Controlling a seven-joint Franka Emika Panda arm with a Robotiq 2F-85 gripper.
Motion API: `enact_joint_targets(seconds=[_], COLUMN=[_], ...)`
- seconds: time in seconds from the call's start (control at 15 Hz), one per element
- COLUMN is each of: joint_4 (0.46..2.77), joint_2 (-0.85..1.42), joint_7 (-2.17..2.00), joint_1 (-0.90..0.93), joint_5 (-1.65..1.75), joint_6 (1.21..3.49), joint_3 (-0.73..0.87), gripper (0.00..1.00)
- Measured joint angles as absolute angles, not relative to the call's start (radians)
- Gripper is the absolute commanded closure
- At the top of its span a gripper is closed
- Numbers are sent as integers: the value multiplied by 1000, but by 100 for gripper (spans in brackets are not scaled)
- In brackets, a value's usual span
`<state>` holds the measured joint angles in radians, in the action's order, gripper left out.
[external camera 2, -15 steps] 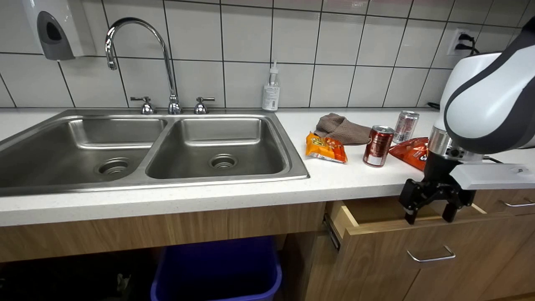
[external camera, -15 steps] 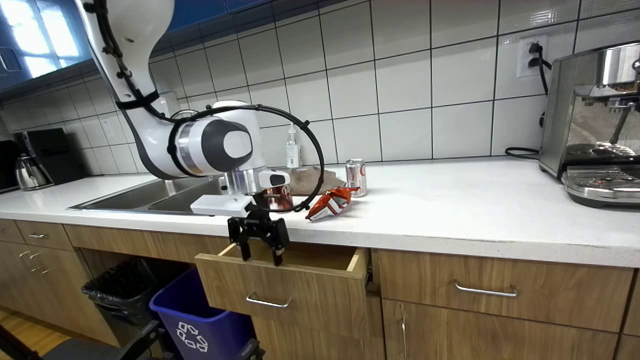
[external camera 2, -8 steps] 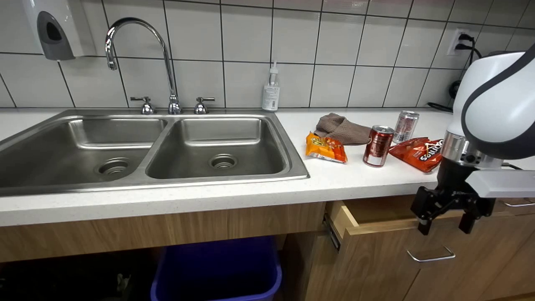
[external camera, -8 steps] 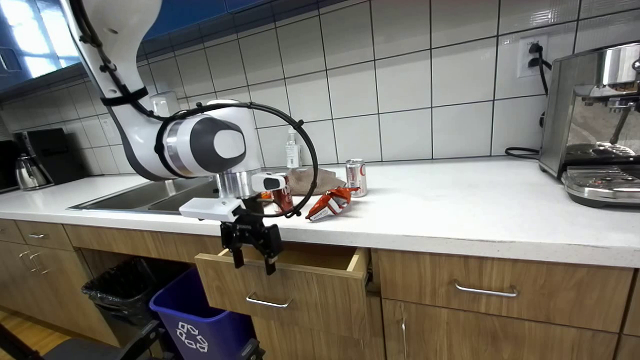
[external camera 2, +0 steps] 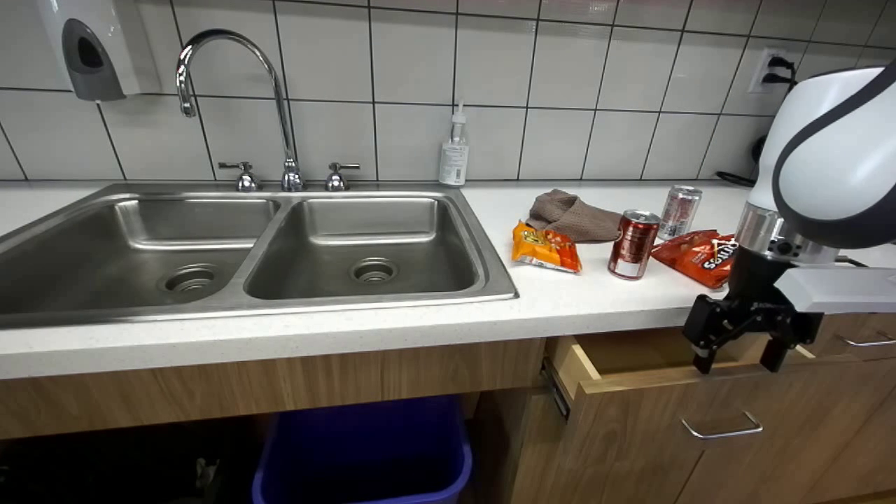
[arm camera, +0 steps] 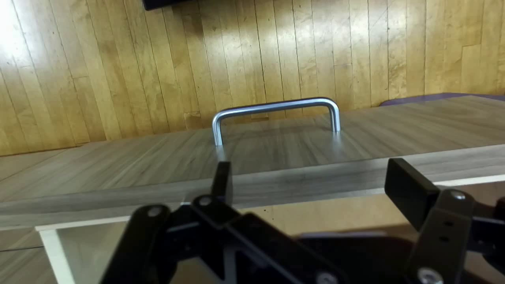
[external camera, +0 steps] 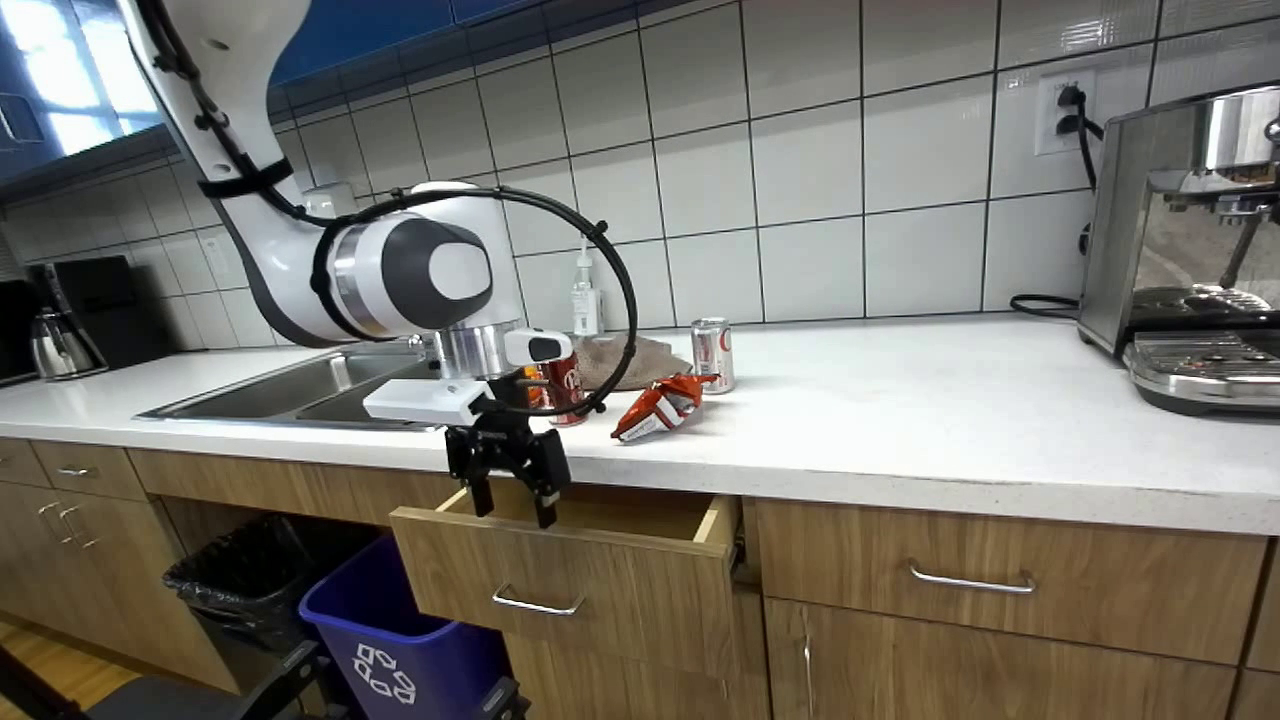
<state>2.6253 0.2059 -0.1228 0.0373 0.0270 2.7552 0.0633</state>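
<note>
My gripper [external camera: 515, 516] is open with nothing between its fingers. It hangs point-down by the top edge of a pulled-out wooden drawer [external camera: 620, 590]. Seen from the wrist, widely spread black fingers [arm camera: 406, 191] stand over the drawer's front panel [arm camera: 292, 148]; whether they touch it I cannot tell. Beyond the fingertips is the drawer's silver bar handle [arm camera: 276, 107], below the gripper [external camera 2: 737, 365] in both exterior views. The part of the drawer's inside [external camera 2: 630, 352] that shows is bare wood; the arm hides some of it.
Above the drawer, the white counter [external camera 2: 560, 308] holds a red chip bag [external camera 2: 700, 259], a red can [external camera 2: 633, 245], a silver can [external camera: 712, 355], an orange snack packet [external camera 2: 546, 248] and a brown cloth [external camera 2: 577, 217]. A sink [external camera 2: 364, 297] and blue recycling bin [external camera: 400, 640] are nearby.
My gripper first moved outward from the counter and dipped, then rose slightly. It now uncovers more of the red chip bag. The drawer and counter items have stayed put.
</note>
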Motion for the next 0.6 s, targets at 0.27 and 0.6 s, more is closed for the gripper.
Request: enact_joint_targets(seconds=[0.27, 0.6], joint_4=[2589, 2539], joint_2=[223, 283], joint_7=[-121, -117], joint_1=[37, 37], joint_5=[27, 33], joint_6=[2755, 2756], joint_3=[62, 62], gripper=[0, 0])
